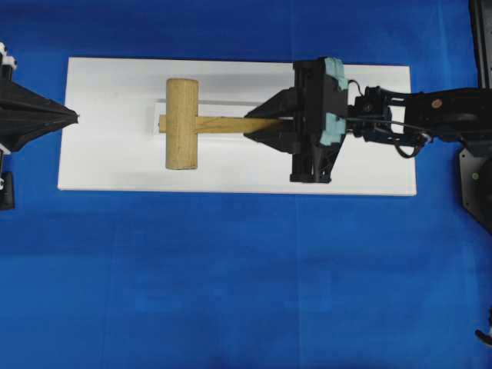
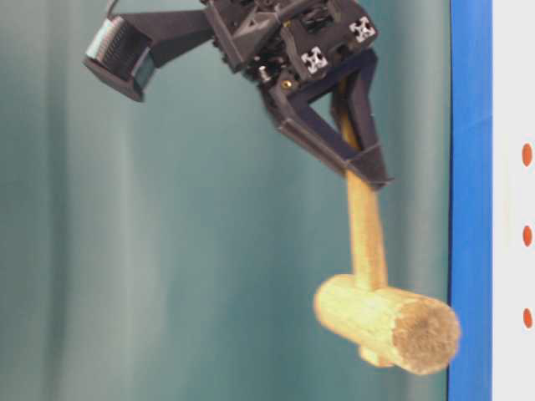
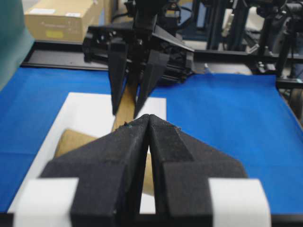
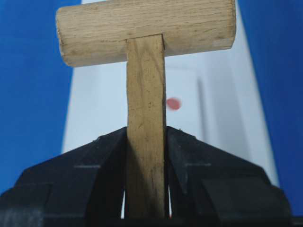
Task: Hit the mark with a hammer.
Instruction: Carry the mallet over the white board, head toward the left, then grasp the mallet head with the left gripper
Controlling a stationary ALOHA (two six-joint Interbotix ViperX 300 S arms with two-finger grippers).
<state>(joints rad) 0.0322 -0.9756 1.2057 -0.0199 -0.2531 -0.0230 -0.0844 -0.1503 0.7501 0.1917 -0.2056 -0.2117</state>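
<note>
Right gripper (image 4: 146, 156) clamps flat wooden handle of hammer (image 4: 146, 85), head cylindrical

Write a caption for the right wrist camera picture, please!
The right gripper clamps the hammer by its handle above a white board with a red dot.

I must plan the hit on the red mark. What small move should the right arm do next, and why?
Probably swing the hammer down toward the red mark. The right gripper already grips the handle, the head hangs above the white board, and in the right wrist view the mark lies just beside the handle.
</note>
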